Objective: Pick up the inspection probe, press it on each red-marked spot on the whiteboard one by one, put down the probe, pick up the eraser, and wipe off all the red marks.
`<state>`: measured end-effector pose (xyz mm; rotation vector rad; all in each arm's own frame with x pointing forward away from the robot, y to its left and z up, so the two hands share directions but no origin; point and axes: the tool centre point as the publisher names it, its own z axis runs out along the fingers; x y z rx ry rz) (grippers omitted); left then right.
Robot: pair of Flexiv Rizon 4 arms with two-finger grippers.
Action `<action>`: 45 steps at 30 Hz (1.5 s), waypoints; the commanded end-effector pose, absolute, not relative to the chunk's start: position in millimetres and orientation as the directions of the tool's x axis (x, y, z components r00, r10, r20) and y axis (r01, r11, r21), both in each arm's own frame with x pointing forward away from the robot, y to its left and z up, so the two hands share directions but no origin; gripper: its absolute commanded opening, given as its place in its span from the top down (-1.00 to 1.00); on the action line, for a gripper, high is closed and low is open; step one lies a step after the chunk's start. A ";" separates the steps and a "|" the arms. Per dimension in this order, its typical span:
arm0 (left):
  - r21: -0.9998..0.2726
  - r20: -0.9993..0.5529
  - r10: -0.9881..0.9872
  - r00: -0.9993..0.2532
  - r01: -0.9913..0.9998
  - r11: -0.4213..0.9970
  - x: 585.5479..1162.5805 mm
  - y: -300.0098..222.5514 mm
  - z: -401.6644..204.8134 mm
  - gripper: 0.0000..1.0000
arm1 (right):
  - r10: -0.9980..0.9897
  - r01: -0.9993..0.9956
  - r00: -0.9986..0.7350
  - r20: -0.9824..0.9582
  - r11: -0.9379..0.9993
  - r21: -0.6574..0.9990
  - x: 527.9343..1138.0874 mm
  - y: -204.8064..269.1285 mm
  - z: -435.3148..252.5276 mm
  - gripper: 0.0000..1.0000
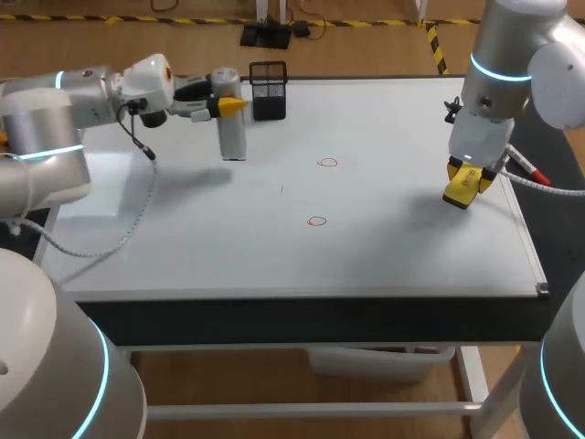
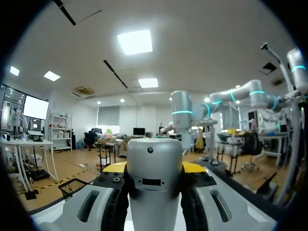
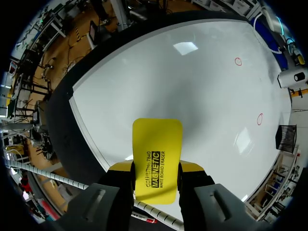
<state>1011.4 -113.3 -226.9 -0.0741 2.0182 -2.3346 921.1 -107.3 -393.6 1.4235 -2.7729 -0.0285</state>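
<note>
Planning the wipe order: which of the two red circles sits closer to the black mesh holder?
The far red circle, farther from the robot; the near red circle sits toward the front edge, away from the black mesh holder.

yellow eraser (image 3: 157,161), black print; silver probe (image 2: 154,183); red marks (image 1: 327,163); white whiteboard (image 1: 384,247); black mesh basket (image 1: 268,90).
</note>
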 end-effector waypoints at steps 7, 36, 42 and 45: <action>-0.989 0.005 -0.054 -0.999 0.003 -0.148 1013.1 -183.2 -230.3 1.00 | -0.813 -0.813 -0.581 0.016 0.582 0.025 921.7 -107.7 -393.4 1.00; -0.988 -0.016 -0.050 -0.999 0.023 -0.152 1021.6 -289.5 -246.2 1.00 | -0.813 -0.813 -0.581 0.016 0.582 0.025 921.7 -107.7 -393.4 1.00; -0.988 -0.014 -0.061 -0.998 0.024 -0.152 1027.0 -293.1 -249.6 1.00 | -0.813 -0.813 -0.581 0.016 0.582 0.025 921.7 -107.7 -393.4 1.00; -0.988 -0.016 -0.062 -0.998 0.025 -0.151 1030.0 -295.3 -251.6 1.00 | -0.813 -0.813 -0.581 0.016 0.582 0.025 921.7 -107.7 -393.4 1.00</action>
